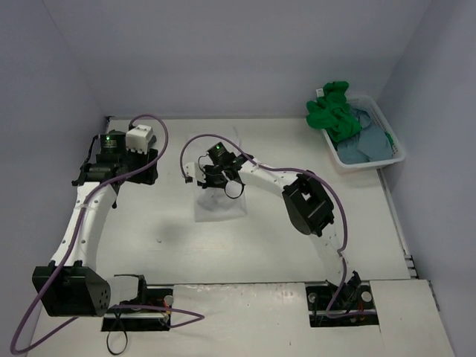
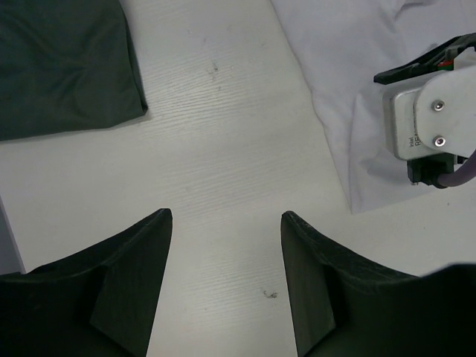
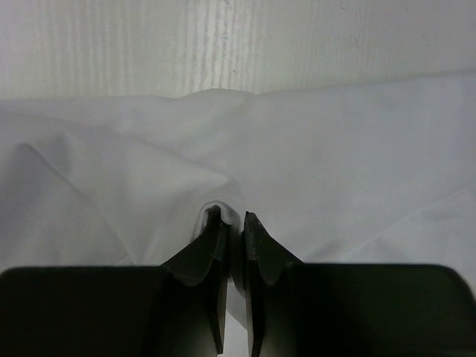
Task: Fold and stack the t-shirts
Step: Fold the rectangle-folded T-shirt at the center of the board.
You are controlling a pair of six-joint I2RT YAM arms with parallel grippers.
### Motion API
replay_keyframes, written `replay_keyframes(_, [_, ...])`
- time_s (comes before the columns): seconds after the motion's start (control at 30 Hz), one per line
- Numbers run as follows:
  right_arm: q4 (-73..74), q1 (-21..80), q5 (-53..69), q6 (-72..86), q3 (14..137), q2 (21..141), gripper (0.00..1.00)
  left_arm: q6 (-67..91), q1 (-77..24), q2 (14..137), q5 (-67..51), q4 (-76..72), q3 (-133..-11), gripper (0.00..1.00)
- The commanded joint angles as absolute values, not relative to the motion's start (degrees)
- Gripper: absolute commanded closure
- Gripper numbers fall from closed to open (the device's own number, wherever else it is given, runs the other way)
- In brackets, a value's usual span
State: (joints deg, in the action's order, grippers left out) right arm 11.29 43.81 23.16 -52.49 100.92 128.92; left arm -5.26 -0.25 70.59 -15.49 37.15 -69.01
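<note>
- right gripper (image 3: pixel 230 217) is nearly closed, pinching a fold of the white shirt (image 3: pixel 335 149).
- left gripper (image 2: pixel 227 216) gapes wide, holding nothing, over the counter (image 2: pixel 223 134) by the grey shirt (image 2: pixel 59 67).

White t-shirt (image 1: pixel 219 204) sits dead centre of the overhead view, a small, pale, roughly square patch, partly folded on the tabletop (image 1: pixel 282 253). Up close its cloth is creased and rumpled, and a raised fold is nipped between the tips of the right hand (image 3: pixel 232 219). Dark grey t-shirt (image 2: pixel 67 67) fills the upper left of the left wrist view: flat, smooth, clean edges, one rounded corner, well apart from the white one. Upper right of the overhead view, the green t-shirt (image 1: pixel 332 111) is bunched in a heap, spilling over the left side of the basket (image 1: pixel 361 165). The blue-grey t-shirt (image 1: pixel 366 145) lies crumpled inside, beside it.
</note>
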Motion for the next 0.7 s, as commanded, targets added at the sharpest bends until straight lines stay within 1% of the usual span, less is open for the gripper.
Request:
replay_keyframes(0.0, [-1.55, 43.42, 18.47, -49.66, 98.19, 127.71, 0.89, -3.87, 1.76, 67.94, -17.48, 34.63, -70.05, 0.45])
replay_keyframes(0.03, [-2.80, 43.42, 17.41, -49.14, 97.74, 127.97, 0.82, -3.69, 1.84, 67.94, -17.66, 34.63, -70.05, 0.45])
replay_keyframes(0.07, [-3.42, 43.42, 15.84, -48.52, 97.65, 128.14, 0.73, -3.60, 1.93, 67.77, -17.84, 34.63, -69.96, 0.45])
replay_keyframes(0.13, [-6.05, 43.59, 14.07, -46.33, 96.95, 128.06, 0.65, -3.52, 2.02, 67.59, -18.19, 34.63, -69.96, 0.45])
replay_keyframes(0.17, [-7.11, 43.68, 11.19, -45.54, 96.51, 127.88, 0.60, -3.52, 2.02, 67.59, -18.28, 34.72, -69.96, 0.45])
replay_keyframes(0.23, [-11.24, 44.21, 8.36, -43.69, 94.50, 126.83, 0.54, -3.43, 2.02, 67.76, -18.80, 34.72, -69.87, 0.45])
replay_keyframes(0.3, [-16.66, 44.56, 3.18, -42.46, 92.56, 125.78, 0.52, -3.43, 2.02, 67.94, -19.16, 34.80, -69.79, 0.45])
replay_keyframes(0.37, [-19.50, 44.91, 0.54, -40.79, 89.83, 123.85, 0.52, -3.25, 2.02, 68.03, -19.42, 34.98, -69.87, 0.45])
replay_keyframes(0.4, [-23.86, 45.17, -4.00, -40.09, 88.69, 123.14, 0.51, -3.16, 2.02, 68.03, -19.51, 35.07, -69.96, 0.45])
replay_keyframes(0.5, [-28.81, 45.62, -8.69, -38.24, 85.88, 120.59, 0.51, -3.08, 2.02, 67.76, -19.78, 35.07, -69.96, 0.45])
replay_keyframes(0.67, [-27.60, 45.70, -9.58, -35.95, 86.04, 116.64, 0.51, -2.81, 2.02, 67.41, -20.13, 35.07, -69.70, 0.45])
